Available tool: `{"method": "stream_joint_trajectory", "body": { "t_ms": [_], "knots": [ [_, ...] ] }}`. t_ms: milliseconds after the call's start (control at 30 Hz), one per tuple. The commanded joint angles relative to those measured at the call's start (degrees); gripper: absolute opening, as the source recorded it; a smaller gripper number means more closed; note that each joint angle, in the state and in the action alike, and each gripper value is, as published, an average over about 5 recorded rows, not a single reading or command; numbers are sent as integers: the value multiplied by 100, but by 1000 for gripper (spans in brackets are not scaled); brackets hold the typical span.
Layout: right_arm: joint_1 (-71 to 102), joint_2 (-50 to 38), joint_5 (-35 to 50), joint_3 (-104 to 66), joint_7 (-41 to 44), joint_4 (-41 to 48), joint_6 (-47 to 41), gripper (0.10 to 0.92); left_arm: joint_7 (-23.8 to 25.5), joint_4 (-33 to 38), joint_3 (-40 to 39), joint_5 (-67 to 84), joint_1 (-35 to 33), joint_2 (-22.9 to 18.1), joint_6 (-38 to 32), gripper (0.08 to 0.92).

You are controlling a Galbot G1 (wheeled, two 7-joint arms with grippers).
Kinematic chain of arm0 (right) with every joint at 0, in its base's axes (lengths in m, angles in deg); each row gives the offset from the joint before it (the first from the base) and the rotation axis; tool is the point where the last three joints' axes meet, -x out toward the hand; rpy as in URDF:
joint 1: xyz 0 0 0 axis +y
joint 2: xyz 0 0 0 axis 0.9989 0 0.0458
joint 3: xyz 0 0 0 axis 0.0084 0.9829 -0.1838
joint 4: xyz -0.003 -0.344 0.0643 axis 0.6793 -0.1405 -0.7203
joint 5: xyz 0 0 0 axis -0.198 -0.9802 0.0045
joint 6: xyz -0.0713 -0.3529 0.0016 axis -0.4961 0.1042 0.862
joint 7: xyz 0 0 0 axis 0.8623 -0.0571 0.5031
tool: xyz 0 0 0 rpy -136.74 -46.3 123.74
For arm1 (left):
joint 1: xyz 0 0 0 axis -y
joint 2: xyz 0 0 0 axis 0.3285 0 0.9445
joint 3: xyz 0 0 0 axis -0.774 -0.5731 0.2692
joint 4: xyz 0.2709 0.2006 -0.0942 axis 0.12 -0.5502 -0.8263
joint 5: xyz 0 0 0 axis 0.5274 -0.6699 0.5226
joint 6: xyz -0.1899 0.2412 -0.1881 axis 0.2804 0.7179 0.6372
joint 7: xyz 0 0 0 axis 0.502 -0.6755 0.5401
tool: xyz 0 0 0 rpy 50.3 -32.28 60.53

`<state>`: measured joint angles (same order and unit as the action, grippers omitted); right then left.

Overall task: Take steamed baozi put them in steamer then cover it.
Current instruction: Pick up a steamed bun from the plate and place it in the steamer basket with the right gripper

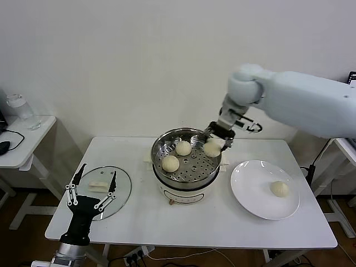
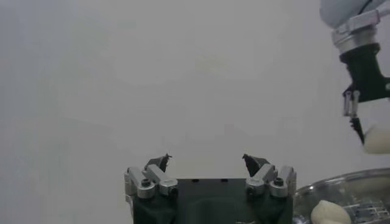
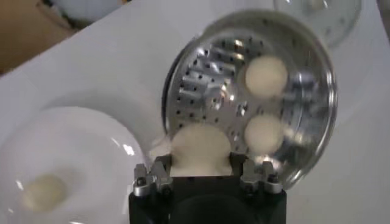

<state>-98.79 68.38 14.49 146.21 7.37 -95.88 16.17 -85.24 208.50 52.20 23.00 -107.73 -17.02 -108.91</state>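
Steamed baozi (image 1: 212, 148) sits clamped in the right gripper (image 1: 217, 140) over the steamer (image 1: 184, 153) rim; two buns inside, one on the plate (image 1: 253, 192); left gripper (image 1: 92, 187) gapes above the cover (image 1: 119, 192)

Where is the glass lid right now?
In the head view, the glass lid lies flat on the table's left side, behind the open left gripper.

Wall: I see a plain white wall (image 1: 139, 61) right behind the work area.
Main table: white rectangular table (image 1: 194, 222) in front of me.
Side table: smaller white one (image 1: 33, 130) at far left, carrying a clear water bottle (image 1: 22, 111).
Floor: brown, with cables and a power strip (image 1: 136, 256) under the table.
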Motion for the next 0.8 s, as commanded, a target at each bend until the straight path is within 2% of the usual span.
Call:
{"method": "stream_joint_trajectory", "body": {
  "t_ms": [33,333,800],
  "knots": [
    [382,649,-1076,4,-220,-195,1156,662,-3,0,6,7,-3,7,-27,823],
    [1061,811,-2011,-196,-353,116,1677,674,-21,26,9,34,-13,23,-53,823],
    [1398,898,-2401,-278,-352,229,1814,681,-29,18,21,50,-10,14,-80,823]
  ]
}}
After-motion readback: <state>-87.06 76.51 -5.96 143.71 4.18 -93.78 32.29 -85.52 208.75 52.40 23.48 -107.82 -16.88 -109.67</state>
